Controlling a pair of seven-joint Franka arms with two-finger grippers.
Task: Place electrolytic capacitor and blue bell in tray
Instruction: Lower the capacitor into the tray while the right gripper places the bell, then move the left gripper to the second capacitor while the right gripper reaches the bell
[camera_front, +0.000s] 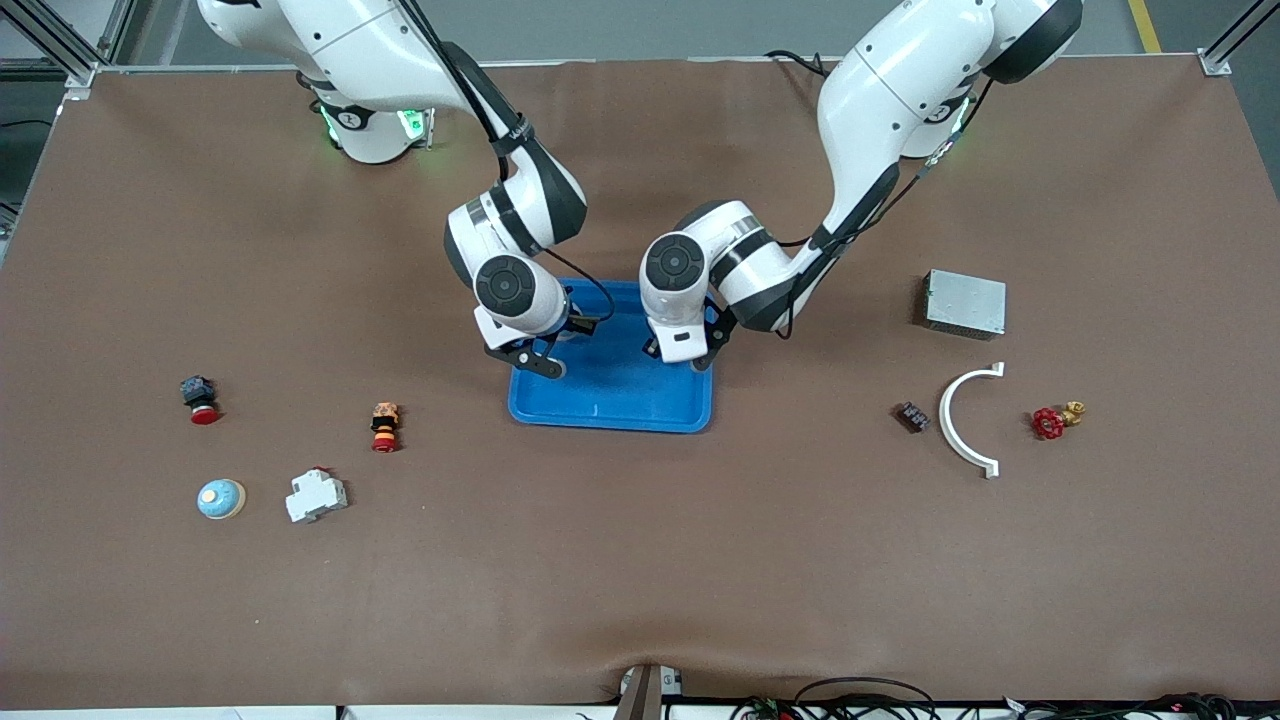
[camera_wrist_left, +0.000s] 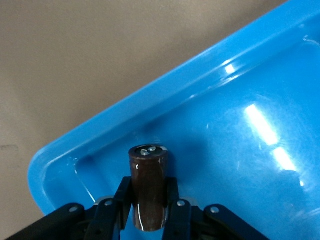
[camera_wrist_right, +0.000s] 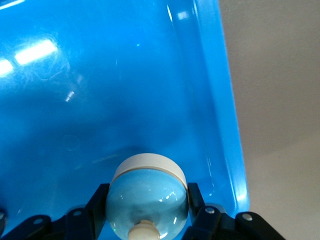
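The bright-blue tray (camera_front: 612, 405) lies mid-table, and both grippers are over it. My left gripper (camera_front: 684, 350) is shut on a dark brown electrolytic capacitor (camera_wrist_left: 148, 187), gripping its sides just above a tray corner (camera_wrist_left: 60, 170). My right gripper (camera_front: 535, 355) is shut on the blue bell (camera_wrist_right: 147, 200), a pale blue dome with a cream base, held low over the tray floor (camera_wrist_right: 100, 90) near one rim. I cannot tell whether either part touches the floor. In the front view both parts are hidden by the wrists.
A grey metal box (camera_front: 964, 303), white curved piece (camera_front: 965, 420), red valve (camera_front: 1050, 422) and small dark part (camera_front: 911, 416) lie toward the left arm's end. A red push button, a small orange and red piece, a white breaker (camera_front: 316, 495) and another blue bell (camera_front: 221, 498) lie toward the right arm's end.
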